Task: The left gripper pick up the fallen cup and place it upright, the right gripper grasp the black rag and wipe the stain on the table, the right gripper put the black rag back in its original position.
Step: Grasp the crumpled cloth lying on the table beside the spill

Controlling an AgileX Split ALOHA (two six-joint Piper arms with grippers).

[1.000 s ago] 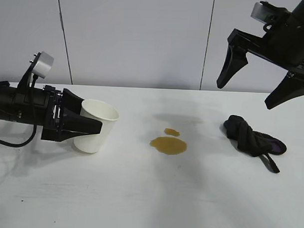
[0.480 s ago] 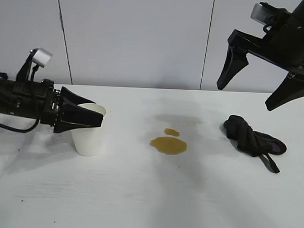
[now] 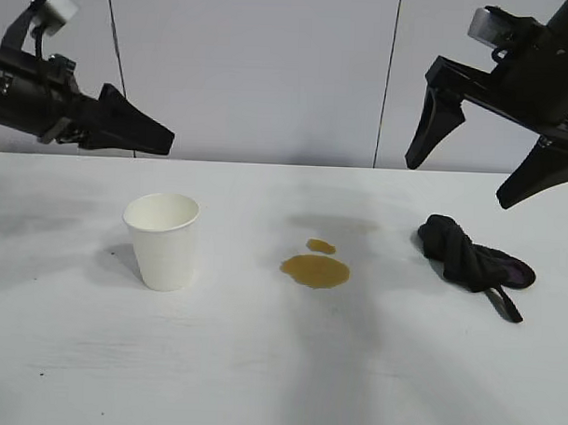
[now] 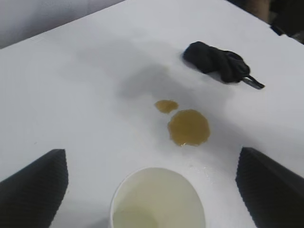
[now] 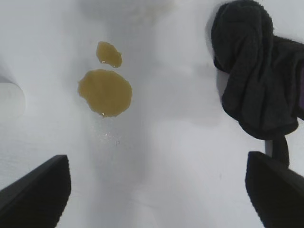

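The white paper cup [image 3: 163,239] stands upright on the white table [image 3: 260,361], left of centre; its open mouth [image 4: 158,199] shows from above in the left wrist view. My left gripper [image 3: 156,136] hangs open, high above and behind the cup, holding nothing. A brown stain [image 3: 315,270] of two patches lies mid-table, seen too as the stain [image 4: 188,127] and the stain [image 5: 105,91]. The black rag [image 3: 469,258] lies bunched at the right, also the rag [image 5: 256,90]. My right gripper [image 3: 463,163] hovers open high above the rag, empty.
A grey panelled wall [image 3: 270,72] runs behind the table. Bare tabletop spreads in front of the cup, the stain and the rag. A few tiny dark specks [image 3: 112,253] dot the surface near the cup.
The left gripper let go of the cup, which now stands upright, and rose up and back to the left. The right arm has not moved.
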